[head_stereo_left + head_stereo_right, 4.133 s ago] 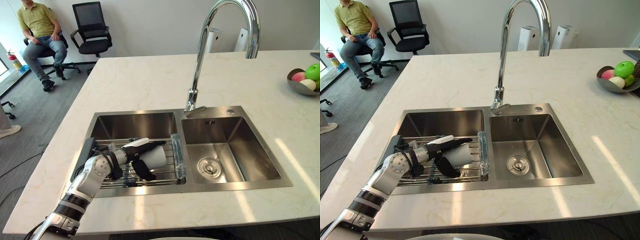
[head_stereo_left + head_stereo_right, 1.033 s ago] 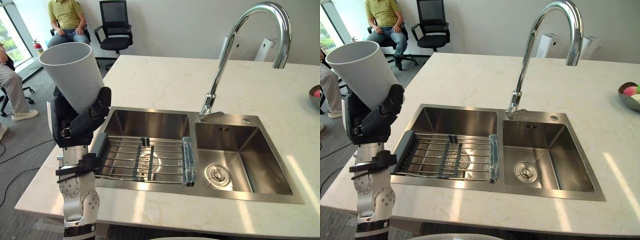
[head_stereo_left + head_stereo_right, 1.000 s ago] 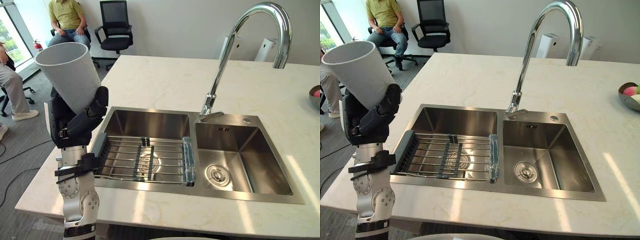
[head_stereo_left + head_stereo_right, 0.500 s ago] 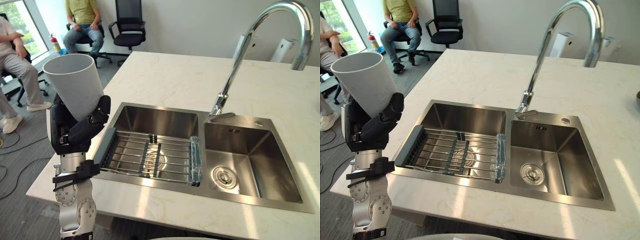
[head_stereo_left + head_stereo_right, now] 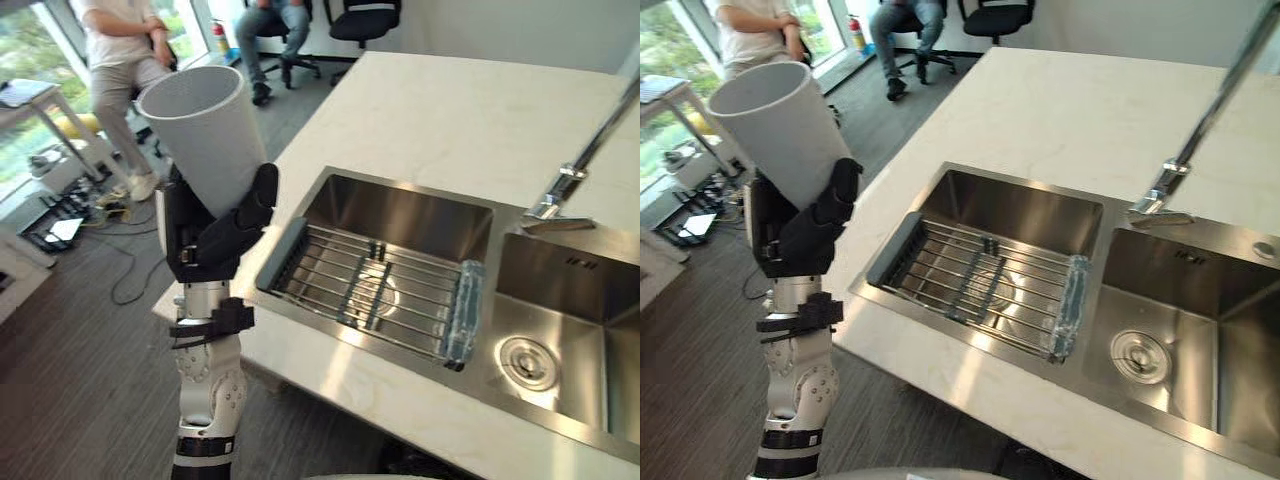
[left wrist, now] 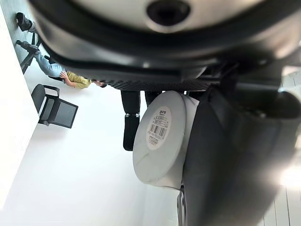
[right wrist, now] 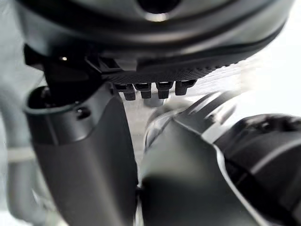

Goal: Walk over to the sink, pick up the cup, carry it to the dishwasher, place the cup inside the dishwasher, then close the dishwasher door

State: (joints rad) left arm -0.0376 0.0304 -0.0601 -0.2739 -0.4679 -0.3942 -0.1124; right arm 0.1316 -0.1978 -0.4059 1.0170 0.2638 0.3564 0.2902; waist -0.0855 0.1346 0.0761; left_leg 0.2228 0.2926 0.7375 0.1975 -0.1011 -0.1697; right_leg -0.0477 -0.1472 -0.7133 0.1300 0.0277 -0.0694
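Observation:
A light grey cup (image 5: pixel 205 135) is held up in the air, mouth upward and tilted to the left, off the left end of the counter. My left hand (image 5: pixel 215 235) is shut round its lower part, with the dark fingers wrapped on the wall. In the left wrist view the cup (image 6: pixel 162 136) shows its labelled base beside my left hand (image 6: pixel 225 155). The sink (image 5: pixel 400 215) lies to the right of the cup, well below it. My right hand (image 7: pixel 80 150) shows in its wrist view, its fingers (image 7: pixel 150 87) relaxed and holding nothing.
A wire rack (image 5: pixel 370 295) lies across the left basin, and the tap (image 5: pixel 565 180) stands behind the divider. The pale stone counter (image 5: pixel 450 110) stretches back. On the grey floor to the left, two people sit on office chairs (image 5: pixel 365 15).
The cup has gone from the sink rack up into the air in my left hand. Over the last second the whole picture has swung left; the cup stays held the same way.

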